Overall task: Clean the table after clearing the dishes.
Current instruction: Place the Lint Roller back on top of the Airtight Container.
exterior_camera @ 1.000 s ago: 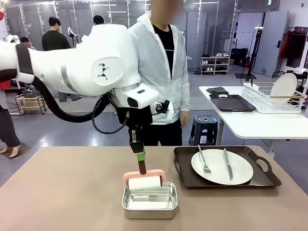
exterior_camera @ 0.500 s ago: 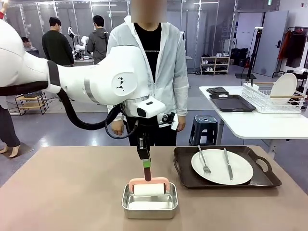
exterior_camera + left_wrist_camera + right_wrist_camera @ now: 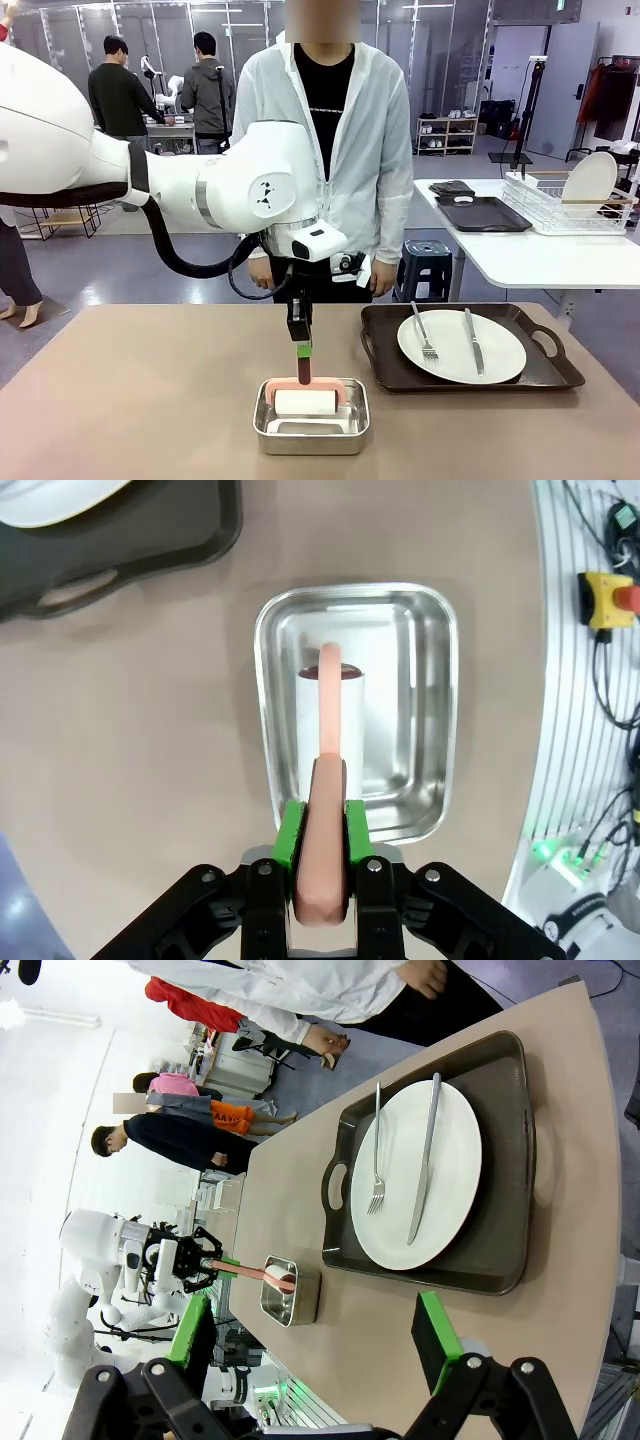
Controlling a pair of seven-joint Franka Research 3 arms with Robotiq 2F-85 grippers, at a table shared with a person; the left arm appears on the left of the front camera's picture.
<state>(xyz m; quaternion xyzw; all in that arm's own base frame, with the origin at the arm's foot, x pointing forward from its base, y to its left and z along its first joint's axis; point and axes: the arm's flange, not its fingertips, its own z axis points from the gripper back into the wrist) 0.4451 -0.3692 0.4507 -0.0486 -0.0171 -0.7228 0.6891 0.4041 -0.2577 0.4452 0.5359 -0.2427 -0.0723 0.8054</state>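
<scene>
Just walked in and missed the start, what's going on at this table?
The left gripper is shut on the pink handle of a white roller, whose roll is inside the small steel pan. The right gripper hangs open over the table. A plate with fork and knife sits on a dark tray, not yet cleared.

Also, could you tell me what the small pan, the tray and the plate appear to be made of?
Pan: likely stainless steel, shiny, mirror-like reflections. Tray: probably matte dark plastic, moulded handles. Plate: glossy white, ceramic or melamine; cannot tell.
</scene>
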